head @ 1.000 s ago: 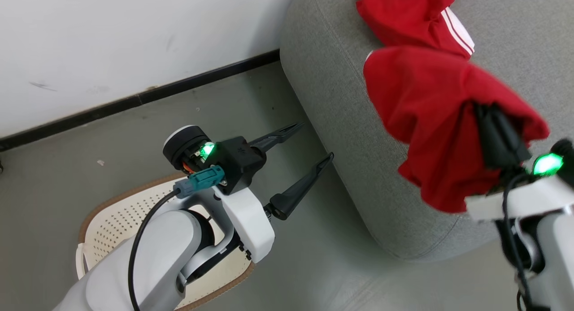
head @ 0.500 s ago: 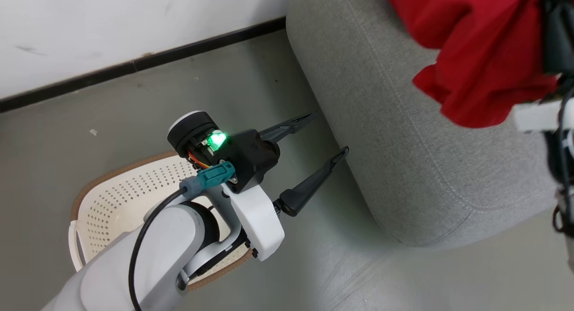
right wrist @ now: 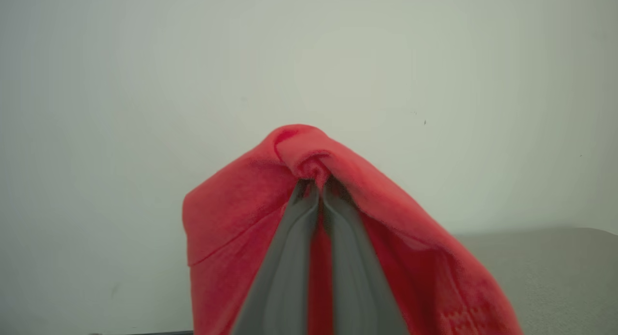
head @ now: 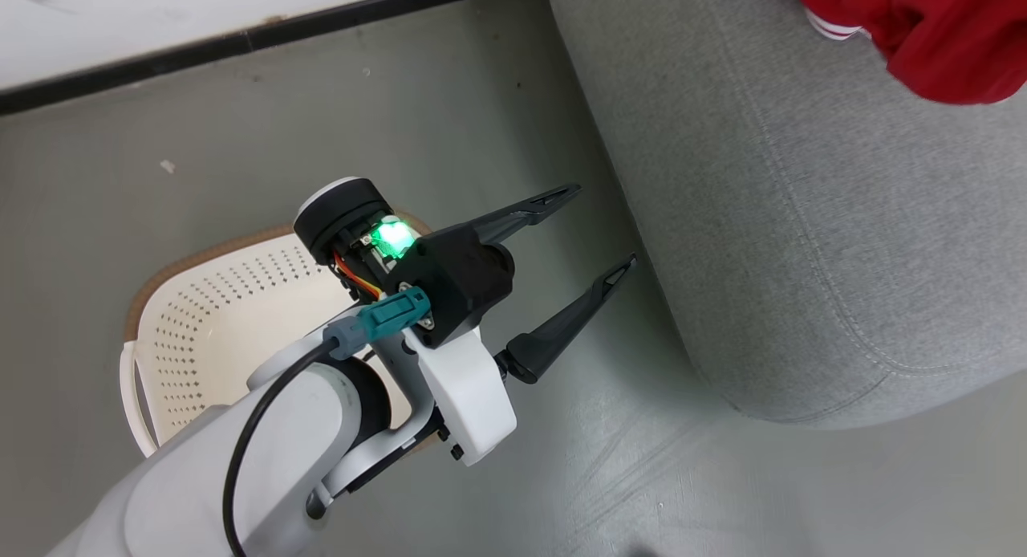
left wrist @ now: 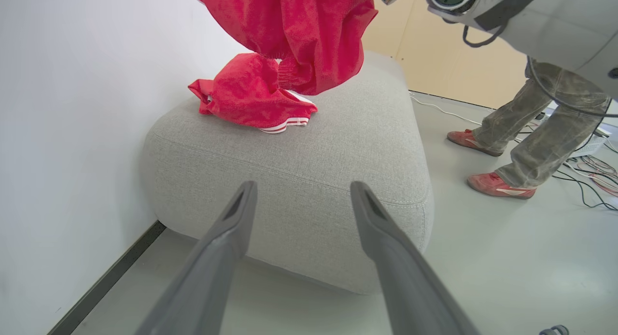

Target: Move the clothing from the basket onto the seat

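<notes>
In the right wrist view my right gripper [right wrist: 315,186] is shut on a fold of the red clothing [right wrist: 227,229], which drapes down over both fingers. The left wrist view shows that garment [left wrist: 309,31] hanging above the grey seat [left wrist: 314,175], over a second red piece with white stripes [left wrist: 251,101] that lies on the cushion. In the head view a bit of red clothing [head: 939,27] shows at the top right above the seat [head: 802,220]. My left gripper [head: 602,228] is open and holds nothing, between the cream basket [head: 209,316] and the seat's edge.
A white wall with a dark skirting [head: 241,39] runs behind the basket and seat. A person's legs in red shoes [left wrist: 502,185] stand on the grey floor right of the seat, with cables [left wrist: 589,173] beyond. My left forearm [head: 265,453] covers part of the basket.
The head camera has tilted down and left. My right gripper has carried the hanging red garment further over the seat, and most of it has left the head view. The left gripper stays open.
</notes>
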